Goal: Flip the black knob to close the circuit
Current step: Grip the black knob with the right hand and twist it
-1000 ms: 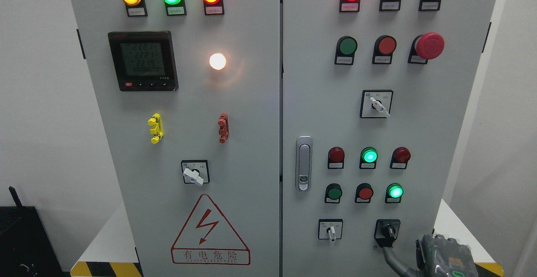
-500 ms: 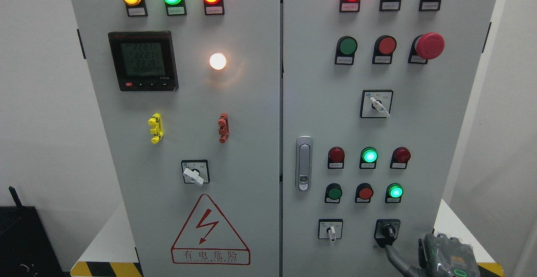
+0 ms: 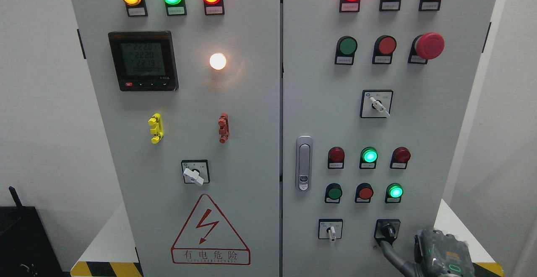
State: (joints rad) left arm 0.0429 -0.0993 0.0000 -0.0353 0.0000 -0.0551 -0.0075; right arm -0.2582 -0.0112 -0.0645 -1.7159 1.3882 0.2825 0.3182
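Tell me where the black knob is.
Head view: the black knob sits at the right door's bottom right, right of a white selector switch, with the right hand just below.

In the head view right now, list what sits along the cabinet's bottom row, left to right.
Warning triangle sign → white selector switch → black knob → right hand, low at the frame's lower right corner.

My right hand (image 3: 436,254) sits low right, just below the black rotary knob (image 3: 387,231); the white-handled selector switch (image 3: 331,231) lies left of that knob.
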